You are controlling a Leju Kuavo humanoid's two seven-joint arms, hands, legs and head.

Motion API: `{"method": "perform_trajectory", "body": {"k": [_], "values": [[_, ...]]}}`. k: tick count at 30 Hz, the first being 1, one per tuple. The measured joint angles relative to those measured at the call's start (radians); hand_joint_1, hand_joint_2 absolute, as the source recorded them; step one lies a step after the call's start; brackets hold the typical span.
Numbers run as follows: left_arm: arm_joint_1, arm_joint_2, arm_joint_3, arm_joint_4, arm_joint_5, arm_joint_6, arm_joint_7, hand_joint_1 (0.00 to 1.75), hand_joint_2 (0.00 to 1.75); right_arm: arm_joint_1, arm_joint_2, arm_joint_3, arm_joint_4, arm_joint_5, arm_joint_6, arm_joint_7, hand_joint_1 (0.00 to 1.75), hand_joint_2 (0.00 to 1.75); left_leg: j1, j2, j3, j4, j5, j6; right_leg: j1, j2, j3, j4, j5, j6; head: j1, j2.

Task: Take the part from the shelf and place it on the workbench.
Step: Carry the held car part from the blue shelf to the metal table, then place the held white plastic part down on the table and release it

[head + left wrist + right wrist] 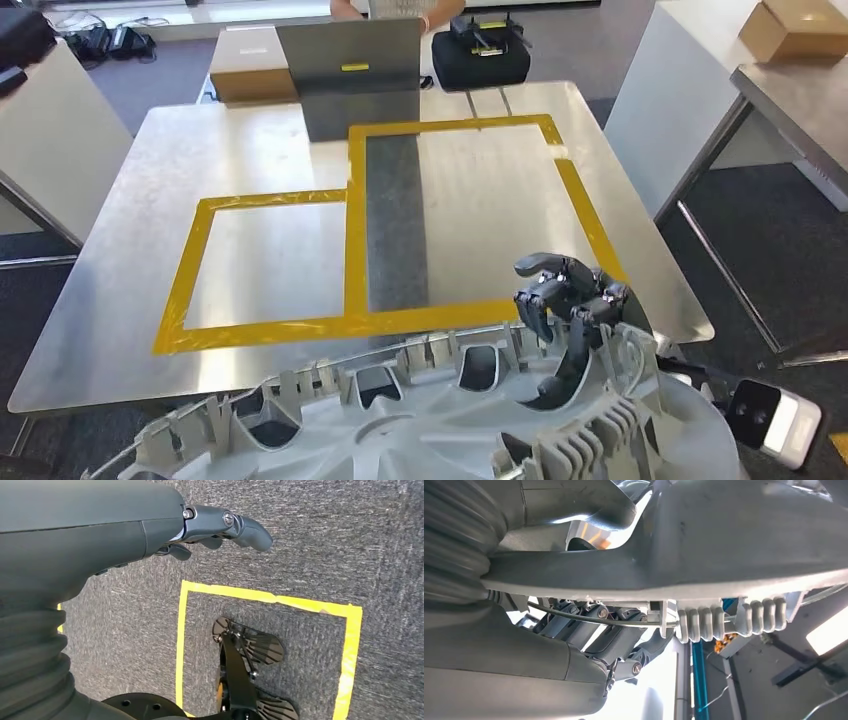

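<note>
I'm looking down through the head view and the part, a big pale grey round casting with ribs and cut-out windows, sprawls across the bottom of the frame, its far rim reaching over the near edge of the workbench. My right hand sits at the lower right of centre, dark fingers curled over that far rim, thumb tucked down through one of the windows, so I'm gripping the part there. The hand is on the right-hand stretch of the rim; most of the casting spreads away to its left and toward the bottom edge. In the right wrist view the part's grey body runs across the upper half, a ribbed edge in the middle, and my fingers are pressed right under it, with a thin wire running across them.

My left hand hangs over grey carpet at the upper middle of the left wrist view, fingers straight-ish and apart, holding nothing. Yellow floor tape makes a square below it.

On the bench top, yellow tape marks two rectangles, left and upper centre, both just beyond the part's rim. At the top of the head view stand an open laptop, a cardboard box to its left and a black case to its right. Another cardboard box sits in the upper right corner.
</note>
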Motion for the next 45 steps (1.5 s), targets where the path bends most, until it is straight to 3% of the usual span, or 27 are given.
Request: {"method": "perform_trajectory", "body": {"k": [2,5,6,7,8,10,11,12,13,17,23,30,37,45], "values": [[-0.003,0.0,0.002,-0.001,0.0,-0.001,0.002,0.0,1.75,-0.008,0.001,0.001,0.001,-0.005,0.001,0.0,1.75,1.75,0.001,0.003,-0.025,0.067,-0.012,-0.008,-0.003,0.0,0.027,-0.005,-0.011,-0.013,-0.006,0.0],[-0.007,-0.001,0.005,-0.001,0.001,-0.002,0.003,0.0,1.75,-0.023,0.002,0.003,0.004,-0.017,0.001,0.0,1.75,1.75,0.002,0.005,-0.145,0.246,-0.085,-0.017,-0.002,-0.001,0.056,-0.007,-0.036,-0.022,-0.014,0.0],[-0.006,-0.001,0.006,-0.001,0.001,-0.001,0.003,0.0,1.75,-0.027,0.002,0.005,0.007,-0.022,-0.001,0.0,1.75,1.75,0.002,0.005,-0.175,0.273,-0.103,-0.017,-0.002,0.0,0.067,-0.007,-0.045,-0.023,-0.015,0.0],[-0.005,-0.001,0.007,-0.001,0.001,-0.001,0.003,0.0,1.75,-0.031,0.002,0.006,0.009,-0.027,-0.003,0.0,1.75,1.75,0.002,0.005,-0.191,0.267,-0.1,-0.017,-0.002,0.001,0.079,-0.006,-0.053,-0.022,-0.016,0.0],[-0.005,-0.001,0.007,-0.001,0.001,0.0,0.002,0.0,1.75,-0.035,0.002,0.008,0.011,-0.031,-0.005,0.0,1.75,1.75,0.002,0.005,-0.192,0.228,-0.069,-0.016,-0.002,0.002,0.093,-0.006,-0.063,-0.021,-0.018,0.0],[-0.004,-0.001,0.009,-0.001,0.0,0.002,-0.002,0.0,1.75,-0.043,0.002,0.012,0.012,-0.034,-0.011,0.0,1.75,1.75,0.001,0.007,-0.173,0.102,0.039,-0.011,-0.001,0.002,0.122,-0.004,-0.086,-0.016,-0.019,0.0],[-0.004,-0.001,0.011,-0.001,0.0,0.003,-0.005,0.0,1.75,-0.046,0.002,0.014,0.013,-0.032,-0.016,0.001,1.75,1.75,0.0,0.008,-0.164,0.053,0.08,-0.006,0.001,0.002,0.131,-0.003,-0.096,-0.012,-0.02,0.0],[-0.003,-0.001,0.012,0.0,-0.001,0.003,-0.007,0.0,1.75,-0.048,0.002,0.016,0.012,-0.023,-0.026,0.003,1.75,1.75,-0.002,0.008,-0.159,0.026,0.107,0.0,0.002,0.003,0.135,-0.001,-0.104,-0.006,-0.02,0.0],[-0.002,-0.001,0.015,0.0,-0.001,0.004,-0.009,0.0,1.75,-0.048,0.002,0.017,0.011,-0.008,-0.042,0.006,1.75,1.75,-0.002,0.009,-0.158,0.019,0.116,0.004,0.004,0.003,0.136,0.001,-0.11,-0.002,-0.02,0.0],[-0.002,-0.001,0.027,0.0,-0.003,0.005,-0.017,0.0,1.75,-0.031,-0.002,0.016,-0.007,0.124,-0.153,0.002,1.75,1.75,-0.002,0.004,-0.155,0.017,0.117,0.013,0.007,0.002,0.139,-0.005,-0.112,-0.008,-0.019,0.0],[0.002,-0.005,0.045,0.0,-0.005,0.007,-0.03,0.0,1.75,0.058,-0.002,0.003,-0.052,0.364,-0.355,0.0,1.75,1.75,-0.003,0.002,-0.155,0.017,0.108,0.024,0.007,0.001,0.149,-0.025,-0.117,-0.002,-0.017,0.0],[0.003,-0.007,0.06,-0.002,-0.014,0.007,-0.032,0.0,1.75,0.129,0.006,-0.019,-0.072,0.517,-0.486,0.026,1.75,1.75,-0.004,0.003,-0.154,0.017,0.109,0.026,0.005,0.001,0.149,-0.027,-0.115,0.016,-0.017,0.0],[0.004,-0.008,0.078,-0.003,-0.021,0.005,-0.034,0.0,1.75,0.205,0.012,-0.058,-0.087,0.663,-0.619,0.07,1.75,1.75,-0.002,0.003,-0.153,0.017,0.111,0.023,0.006,0.001,0.149,-0.025,-0.115,0.016,-0.017,0.0],[0.002,-0.007,0.083,-0.007,-0.037,-0.006,-0.029,0.0,1.75,0.254,0.016,-0.157,-0.087,0.818,-0.707,0.093,1.75,1.75,-0.002,0.004,-0.152,0.017,0.111,0.022,0.007,0.001,0.149,-0.024,-0.116,0.015,-0.017,0.0]]}}
